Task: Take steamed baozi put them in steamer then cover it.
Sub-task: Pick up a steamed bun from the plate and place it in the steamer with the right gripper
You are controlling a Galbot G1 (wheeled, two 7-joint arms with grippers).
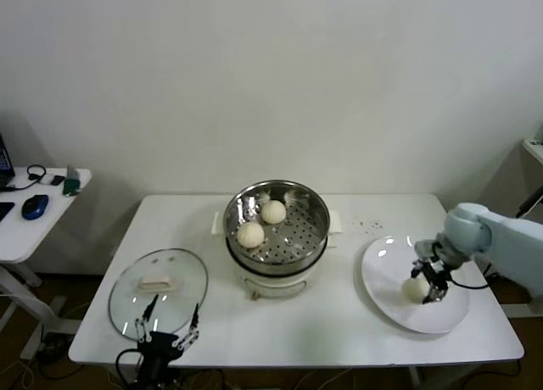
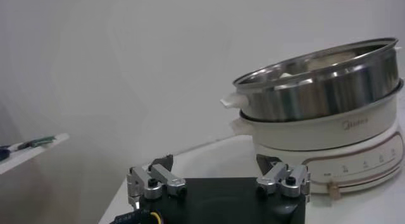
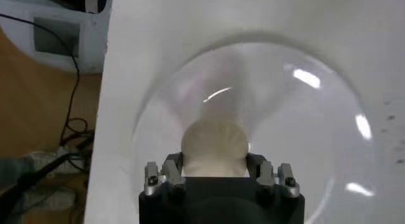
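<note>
The steamer (image 1: 316,235) is a shiny steel basket on a white pot base at the table's middle. Two baozi (image 1: 273,211) (image 1: 250,235) lie in it. My right gripper (image 1: 427,281) is down on the white plate (image 1: 384,261) at the right, shut on a third baozi (image 1: 413,290). In the right wrist view that baozi (image 3: 214,143) sits between the fingers of the gripper (image 3: 214,159). The cover (image 1: 159,290), a glass lid with a cream handle, lies flat at the front left. My left gripper (image 1: 170,320) hangs open and empty at the lid's near edge. The left wrist view shows it (image 2: 215,162) and the steamer (image 2: 323,86).
A small white side table (image 1: 42,229) with a blue mouse (image 1: 34,206) stands to the far left. The plate's near edge lies close to the table's front right edge. Cables lie on the floor (image 3: 50,149) beside the table.
</note>
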